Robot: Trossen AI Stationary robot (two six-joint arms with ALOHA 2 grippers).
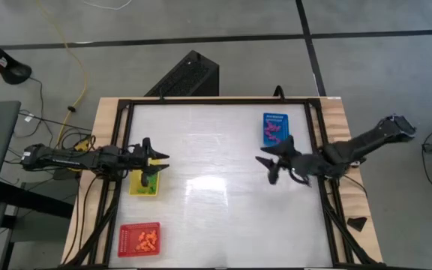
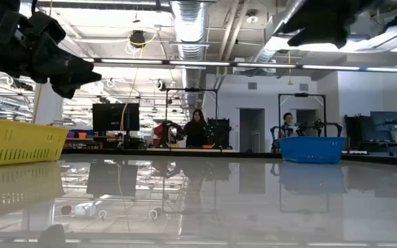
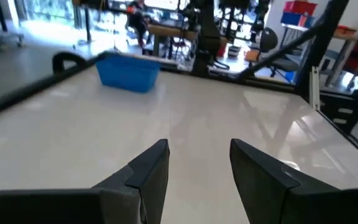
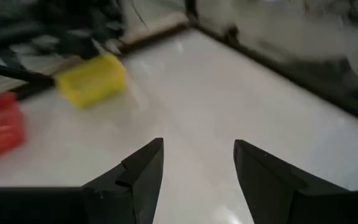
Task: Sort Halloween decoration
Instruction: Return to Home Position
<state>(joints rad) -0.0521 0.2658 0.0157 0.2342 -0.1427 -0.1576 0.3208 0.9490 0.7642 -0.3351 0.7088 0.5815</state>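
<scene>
The Halloween decoration lies sorted in three trays. Purple pieces (image 1: 274, 132) are in the blue tray (image 1: 276, 118) at the far right. Green pieces (image 1: 147, 184) are in the yellow tray (image 1: 135, 187) at the left. Orange pieces (image 1: 148, 239) are in the red tray (image 1: 128, 240) at the near left. My left gripper (image 1: 163, 160) hangs open above the yellow tray's far edge, with nothing between its fingers (image 3: 197, 147). My right gripper (image 1: 265, 169) is open and empty (image 4: 197, 147), above the bare table just nearer than the blue tray.
The white tabletop (image 1: 216, 195) between the trays is bare and glossy. A black frame (image 1: 322, 150) runs along the table's edges. A dark clip (image 1: 357, 223) lies on the wooden border at the near right. Beyond the table, people sit at desks (image 2: 198, 127).
</scene>
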